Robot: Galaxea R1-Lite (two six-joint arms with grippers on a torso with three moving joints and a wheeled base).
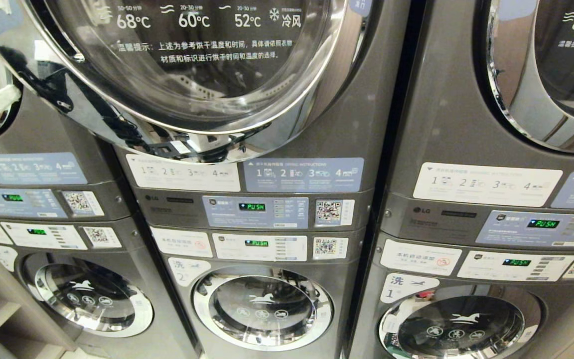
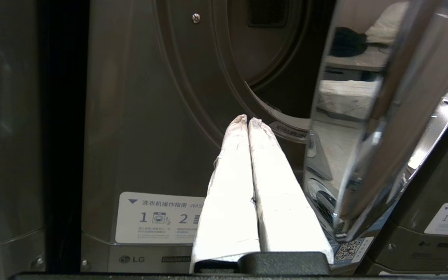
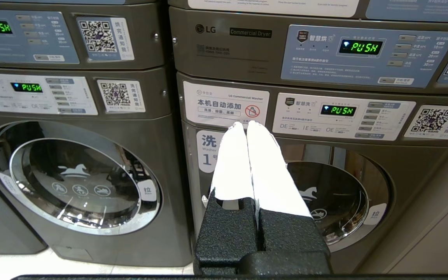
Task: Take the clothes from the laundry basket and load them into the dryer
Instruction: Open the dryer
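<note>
On the left, the left gripper [image 2: 247, 120] hangs before the open dryer mouth [image 2: 274, 74], its white-wrapped fingers [image 2: 231, 186] pressed together and holding nothing, so it needs to spread them before it reaches for any cloth. The swung-out dryer door [image 1: 207, 75] fills the middle, close beside that arm; I'd keep the arm wide of its chrome rim. On the right, the right gripper [image 3: 247, 128] sits parked, clenched and empty, facing a lower washer [image 3: 336, 198]. No basket is in sight, and cloth shows only mirrored in the dryer door.
</note>
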